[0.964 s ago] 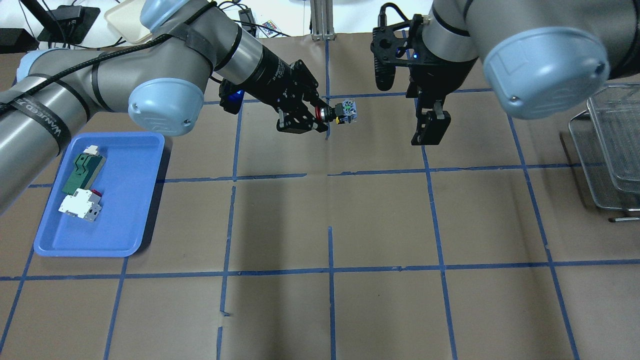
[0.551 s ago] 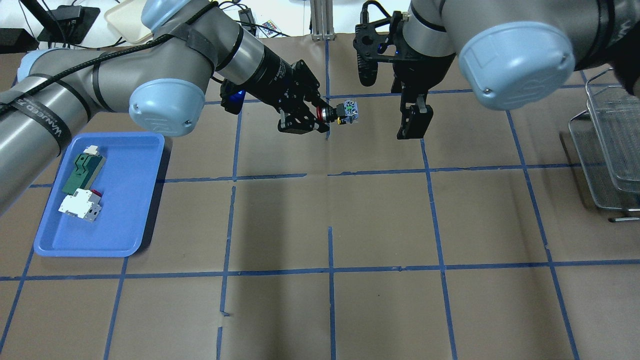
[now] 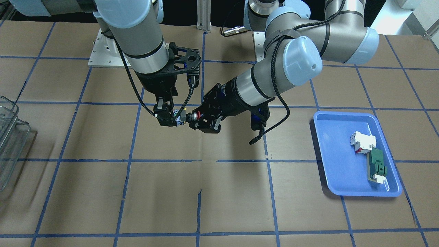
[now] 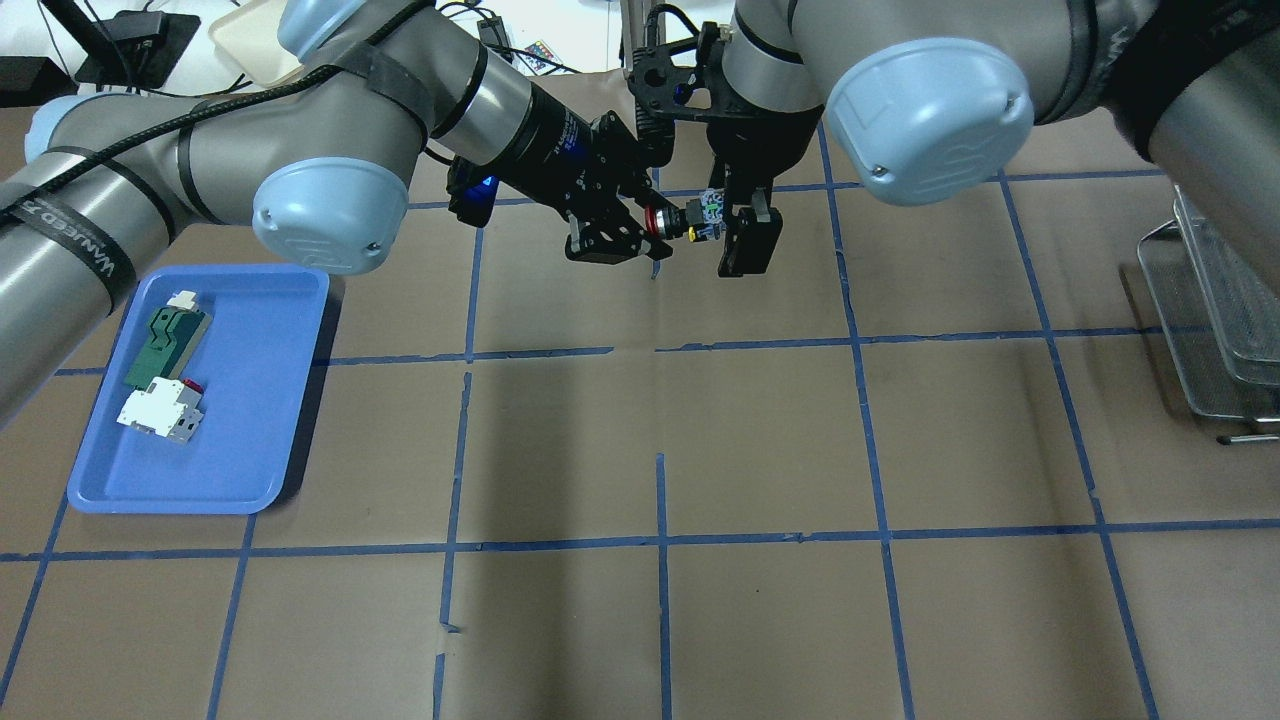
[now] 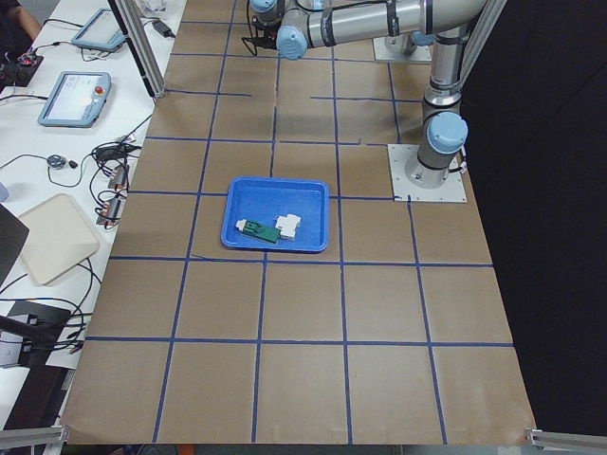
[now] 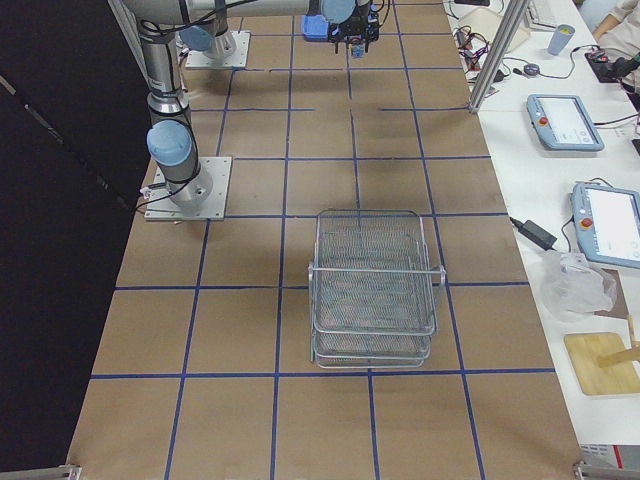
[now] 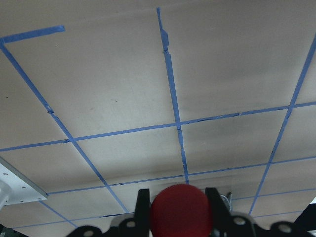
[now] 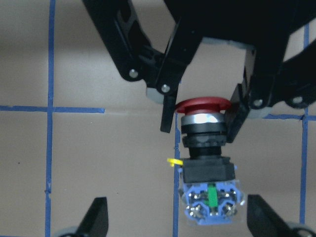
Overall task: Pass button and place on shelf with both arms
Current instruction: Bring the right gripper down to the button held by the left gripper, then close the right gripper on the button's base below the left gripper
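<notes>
The button (image 4: 690,220) has a red mushroom head, a black collar and a blue-white block end. My left gripper (image 4: 655,222) is shut on its head end and holds it level above the table. It also shows in the front view (image 3: 180,118) and the right wrist view (image 8: 207,163). My right gripper (image 4: 725,220) is open, with its fingers (image 8: 96,219) on either side of the block end and not touching it. The red head (image 7: 180,212) fills the bottom of the left wrist view. The see-through tiered shelf (image 4: 1215,300) stands at the table's right end, far from both grippers.
A blue tray (image 4: 250,400) at the left holds a white-red breaker block (image 4: 160,410) and a green flat part (image 4: 165,340). The shelf also shows in the exterior right view (image 6: 375,285). Brown table with blue tape grid lies below the grippers.
My right arm has moved left toward the button, and its open fingers now flank the block end. My left gripper has kept the button almost still.
</notes>
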`<state>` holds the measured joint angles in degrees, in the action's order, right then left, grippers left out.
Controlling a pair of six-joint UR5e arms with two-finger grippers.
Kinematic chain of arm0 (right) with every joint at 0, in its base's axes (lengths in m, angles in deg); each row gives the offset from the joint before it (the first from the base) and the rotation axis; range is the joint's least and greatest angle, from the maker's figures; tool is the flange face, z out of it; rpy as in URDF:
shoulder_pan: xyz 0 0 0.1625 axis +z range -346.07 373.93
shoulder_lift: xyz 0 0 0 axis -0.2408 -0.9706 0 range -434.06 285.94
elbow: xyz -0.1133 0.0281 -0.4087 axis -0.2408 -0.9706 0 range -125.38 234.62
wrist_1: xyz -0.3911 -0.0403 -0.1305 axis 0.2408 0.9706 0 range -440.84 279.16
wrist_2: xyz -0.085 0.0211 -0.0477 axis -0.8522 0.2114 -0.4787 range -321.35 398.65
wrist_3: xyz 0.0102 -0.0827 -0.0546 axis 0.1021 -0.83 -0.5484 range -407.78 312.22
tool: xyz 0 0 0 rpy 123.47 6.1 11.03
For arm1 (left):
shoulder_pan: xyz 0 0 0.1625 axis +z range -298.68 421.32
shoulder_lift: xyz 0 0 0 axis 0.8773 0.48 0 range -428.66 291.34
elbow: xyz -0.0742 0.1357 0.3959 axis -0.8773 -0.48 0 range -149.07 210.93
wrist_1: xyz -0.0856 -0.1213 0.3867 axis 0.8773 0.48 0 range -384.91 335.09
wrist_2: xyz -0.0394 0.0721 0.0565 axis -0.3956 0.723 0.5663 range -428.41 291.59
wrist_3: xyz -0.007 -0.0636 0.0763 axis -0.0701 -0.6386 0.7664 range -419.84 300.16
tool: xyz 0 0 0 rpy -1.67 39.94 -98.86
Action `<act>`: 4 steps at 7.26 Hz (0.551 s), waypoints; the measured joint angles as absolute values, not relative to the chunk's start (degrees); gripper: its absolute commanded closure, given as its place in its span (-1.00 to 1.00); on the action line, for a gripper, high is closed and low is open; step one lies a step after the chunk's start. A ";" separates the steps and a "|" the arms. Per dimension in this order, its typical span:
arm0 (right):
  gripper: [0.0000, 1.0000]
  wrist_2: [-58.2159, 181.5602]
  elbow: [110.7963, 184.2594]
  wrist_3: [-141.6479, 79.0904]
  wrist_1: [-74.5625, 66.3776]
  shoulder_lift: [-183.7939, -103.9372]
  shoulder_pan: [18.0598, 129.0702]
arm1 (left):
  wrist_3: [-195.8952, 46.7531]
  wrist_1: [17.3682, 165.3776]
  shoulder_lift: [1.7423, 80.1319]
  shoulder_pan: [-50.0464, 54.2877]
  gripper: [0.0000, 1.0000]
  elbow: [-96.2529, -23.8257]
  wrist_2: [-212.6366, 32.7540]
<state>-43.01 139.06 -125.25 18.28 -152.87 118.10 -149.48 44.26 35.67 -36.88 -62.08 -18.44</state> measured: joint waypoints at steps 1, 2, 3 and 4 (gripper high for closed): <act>-1.00 -42.97 139.02 -124.84 20.45 -152.73 118.32 | -149.47 44.26 35.67 -36.87 1.00 -62.11 -18.38; -1.00 -43.11 139.13 -124.64 22.51 -152.60 118.39 | -149.43 44.26 35.65 -36.87 1.00 -62.13 -18.31; -1.00 -43.21 139.39 -124.58 23.44 -152.46 118.41 | -149.41 44.26 35.61 -36.88 1.00 -62.14 -18.30; -1.00 -43.20 139.48 -124.58 23.81 -152.29 118.39 | -149.41 44.26 35.57 -36.90 1.00 -62.14 -18.31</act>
<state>-43.20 139.48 -124.58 23.81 -152.29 118.39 -149.41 44.26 35.57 -36.90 -62.14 -18.31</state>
